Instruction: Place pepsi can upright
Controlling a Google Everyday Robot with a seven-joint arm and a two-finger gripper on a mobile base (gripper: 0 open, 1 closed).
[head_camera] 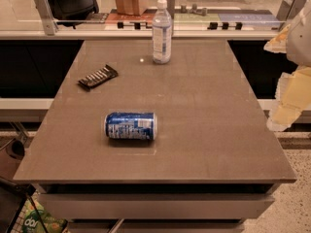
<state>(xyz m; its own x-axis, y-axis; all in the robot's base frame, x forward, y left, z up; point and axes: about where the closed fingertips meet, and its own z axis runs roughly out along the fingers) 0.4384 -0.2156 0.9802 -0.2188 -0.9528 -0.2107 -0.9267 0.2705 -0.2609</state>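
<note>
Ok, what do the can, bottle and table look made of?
The can looks like thin metal, likely aluminium: glossy blue-and-white print. The bottle: clear plastic, see-through, white cap. The table: matte grey-brown slab, maybe stone or laminate. The gripper hangs at the right edge, beside the table.

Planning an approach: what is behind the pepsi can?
A snack bar back-left and a water bottle at the table's far edge. The can covers only the spot beneath it. The pincer hangs far right.
</note>
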